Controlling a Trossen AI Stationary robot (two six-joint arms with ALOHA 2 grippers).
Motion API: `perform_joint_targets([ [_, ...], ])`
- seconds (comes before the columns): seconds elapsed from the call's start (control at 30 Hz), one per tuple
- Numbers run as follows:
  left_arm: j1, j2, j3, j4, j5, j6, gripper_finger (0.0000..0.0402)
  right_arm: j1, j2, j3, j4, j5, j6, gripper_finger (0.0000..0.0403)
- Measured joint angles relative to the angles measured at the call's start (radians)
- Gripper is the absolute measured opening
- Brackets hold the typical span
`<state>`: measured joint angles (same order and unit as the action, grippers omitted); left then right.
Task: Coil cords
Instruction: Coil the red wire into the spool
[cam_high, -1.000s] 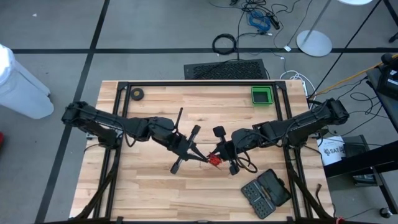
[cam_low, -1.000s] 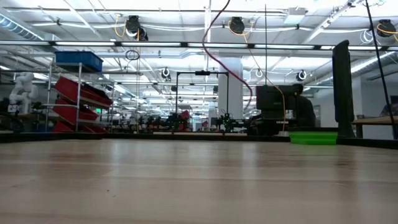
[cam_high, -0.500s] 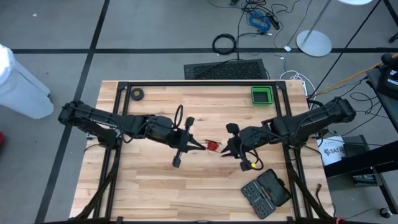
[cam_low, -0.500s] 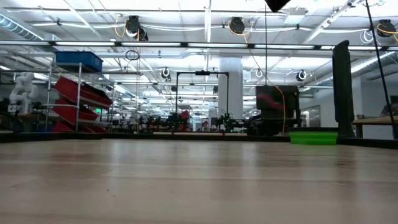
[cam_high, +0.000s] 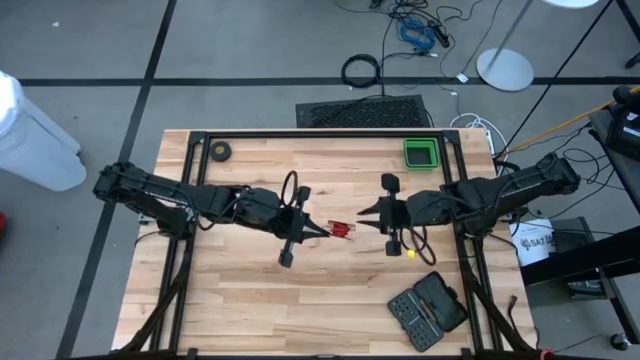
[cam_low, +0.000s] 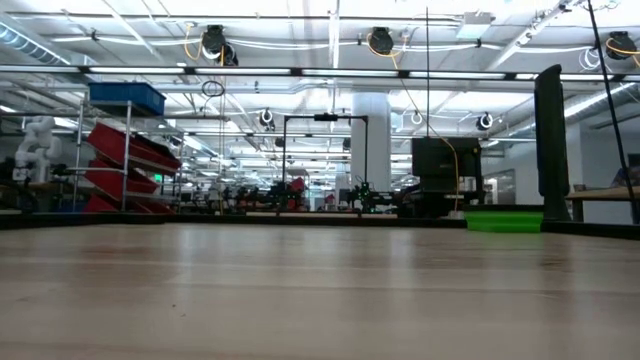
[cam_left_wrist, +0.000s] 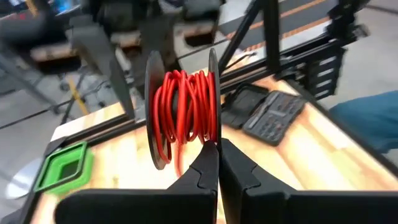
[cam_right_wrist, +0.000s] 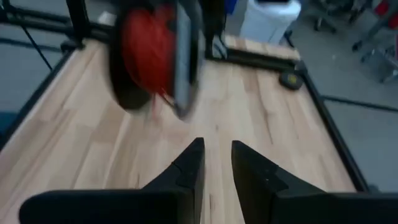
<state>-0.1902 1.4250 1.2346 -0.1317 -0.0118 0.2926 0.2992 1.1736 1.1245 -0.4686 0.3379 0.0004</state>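
A small black reel (cam_left_wrist: 180, 109) wound with thin red cord (cam_left_wrist: 186, 106) hangs above the middle of the table (cam_high: 250, 290). My left gripper (cam_high: 326, 233) is shut on it; in the high view the reel (cam_high: 342, 231) shows as a red spot at the fingertips. A short loose end of cord (cam_left_wrist: 178, 163) hangs below the reel. My right gripper (cam_high: 364, 212) stands open just right of the reel, pointing at it, with nothing between its fingers (cam_right_wrist: 189, 163). The reel (cam_right_wrist: 155, 56) shows blurred ahead of them. My left gripper pinches the lower rim of one black flange (cam_left_wrist: 213, 138) of the reel between its two fingertips. The fingers come from the table's left, slanting a little downward. The reel is lifted clear of the table and stands on edge, its flanges upright.
A green bin (cam_high: 420, 153) stands at the far right and a small black roll (cam_high: 221, 152) at the far left. A black tool case (cam_high: 428, 310) lies at the near right. Black frame rails (cam_high: 320, 133) run along the table's edges.
My right gripper has opened, let go at the reel and drawn back toward the table's right and far edges, rising. My left gripper has tipped upward, carrying the reel a little toward the far edge. The hanging red cord has left the low view.
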Motion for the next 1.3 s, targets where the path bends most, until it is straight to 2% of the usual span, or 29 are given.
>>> perform_joint_targets([
  [0.13, 0.000, 0.000, 0.000, -0.017, -0.065, -0.001, 0.0002, 0.013, -0.002, 0.000, 0.056, 0.014, -0.030, 0.0068],
  [0.3, 0.000, 0.000, 0.000, -0.020, -0.076, -0.002, 0.0002, 0.034, -0.001, 0.000, 0.055, 0.150, -0.057, 0.0068],
  [0.4, 0.000, 0.000, 0.000, -0.020, -0.076, -0.002, 0.0002, 0.045, -0.001, 0.000, 0.066, 0.184, -0.073, 0.0068],
  [0.83, 0.000, 0.000, 0.000, -0.017, -0.077, -0.001, 0.0002, 0.086, -0.001, 0.000, 0.115, 0.181, -0.092, 0.0071],
  [1.13, 0.000, 0.000, 0.000, -0.011, -0.076, 0.000, 0.0002, 0.103, -0.001, 0.000, 0.163, 0.180, -0.113, 0.0113],
  [1.3, 0.000, 0.001, 0.000, -0.009, -0.076, 0.000, 0.0002, 0.102, 0.006, 0.000, 0.178, 0.179, -0.118, 0.0124],
])
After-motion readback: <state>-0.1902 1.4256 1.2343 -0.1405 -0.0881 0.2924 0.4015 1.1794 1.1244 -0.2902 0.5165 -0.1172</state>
